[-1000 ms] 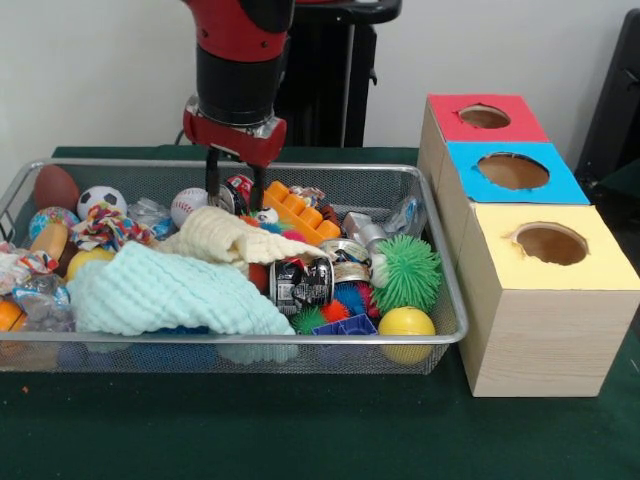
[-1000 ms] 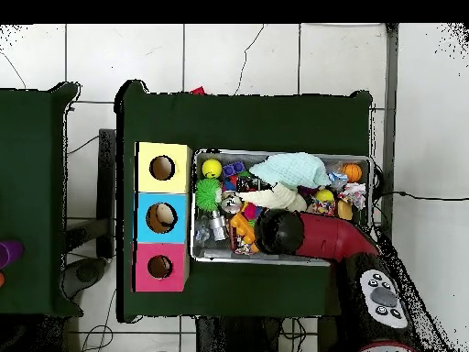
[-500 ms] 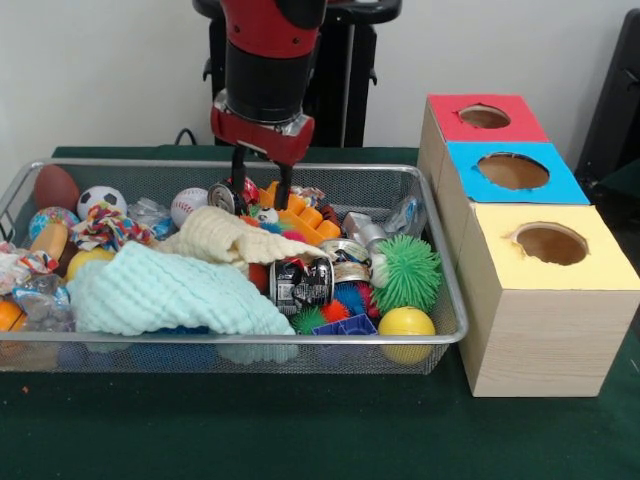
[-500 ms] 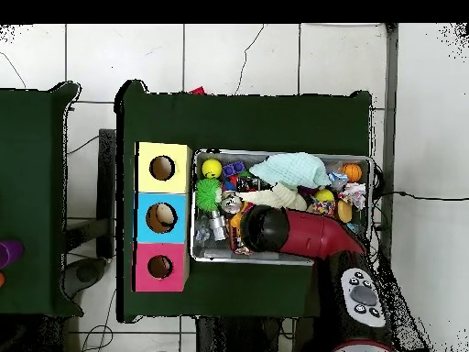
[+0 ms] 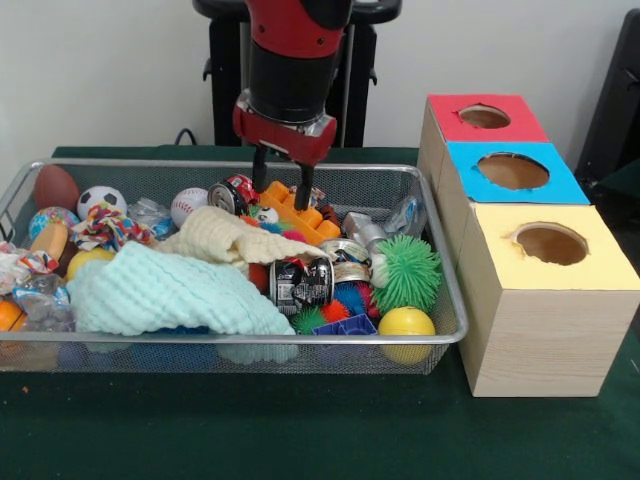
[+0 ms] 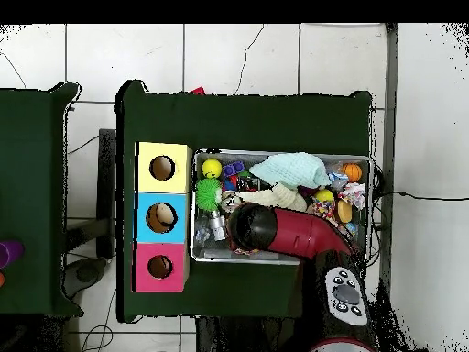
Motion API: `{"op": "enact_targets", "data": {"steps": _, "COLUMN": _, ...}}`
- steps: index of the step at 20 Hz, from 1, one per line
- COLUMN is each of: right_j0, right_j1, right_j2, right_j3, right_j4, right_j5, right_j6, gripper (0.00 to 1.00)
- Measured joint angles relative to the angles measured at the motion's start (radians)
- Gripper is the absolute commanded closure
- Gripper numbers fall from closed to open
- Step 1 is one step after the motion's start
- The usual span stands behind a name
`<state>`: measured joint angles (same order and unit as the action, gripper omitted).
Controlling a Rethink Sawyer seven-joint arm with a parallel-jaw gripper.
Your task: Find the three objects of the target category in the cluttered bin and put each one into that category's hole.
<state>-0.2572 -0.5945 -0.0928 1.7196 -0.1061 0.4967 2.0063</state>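
No legible text was found in either view. The dark can [image 5: 301,283] in the wire bin [image 5: 440,300] carried white print, too small to read. The red can [image 5: 235,189] at its 11 o'clock showed markings, likewise unreadable.

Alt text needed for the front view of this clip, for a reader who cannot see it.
A red and black robot arm hangs its open gripper over an orange toy block at the back of a wire mesh bin crowded with balls, cloths and cans. Right of the bin stands a wooden box with red, blue and yellow holed tops.
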Motion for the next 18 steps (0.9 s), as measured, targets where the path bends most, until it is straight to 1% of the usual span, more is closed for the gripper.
{"op": "enact_targets", "data": {"steps": 4, "right_j0": 0.022, "right_j1": 0.011, "right_j2": -0.015, "right_j3": 0.0, "right_j4": 0.029, "right_j5": 0.0, "right_j6": 0.001, "gripper": 0.0}}
{"op": "enact_targets", "data": {"steps": 7, "right_j0": 0.052, "right_j1": 0.029, "right_j2": -0.033, "right_j3": 0.0, "right_j4": 0.059, "right_j5": 0.0, "right_j6": 0.005, "gripper": 0.0}}
{"op": "enact_targets", "data": {"steps": 10, "right_j0": 0.066, "right_j1": 0.048, "right_j2": -0.042, "right_j3": -0.001, "right_j4": 0.08, "right_j5": 0.0, "right_j6": 0.006, "gripper": 0.0}}
{"op": "enact_targets", "data": {"steps": 15, "right_j0": 0.062, "right_j1": 0.096, "right_j2": -0.043, "right_j3": -0.004, "right_j4": 0.114, "right_j5": -0.014, "right_j6": 0.006, "gripper": 0.0}}
{"op": "enact_targets", "data": {"steps": 16, "right_j0": 0.052, "right_j1": 0.125, "right_j2": -0.042, "right_j3": -0.007, "right_j4": 0.121, "right_j5": -0.035, "right_j6": 0.006, "gripper": 0.0}}
{"op": "enact_targets", "data": {"steps": 18, "right_j0": 0.042, "right_j1": 0.147, "right_j2": -0.042, "right_j3": -0.01, "right_j4": 0.125, "right_j5": -0.057, "right_j6": 0.006, "gripper": 0.0}}
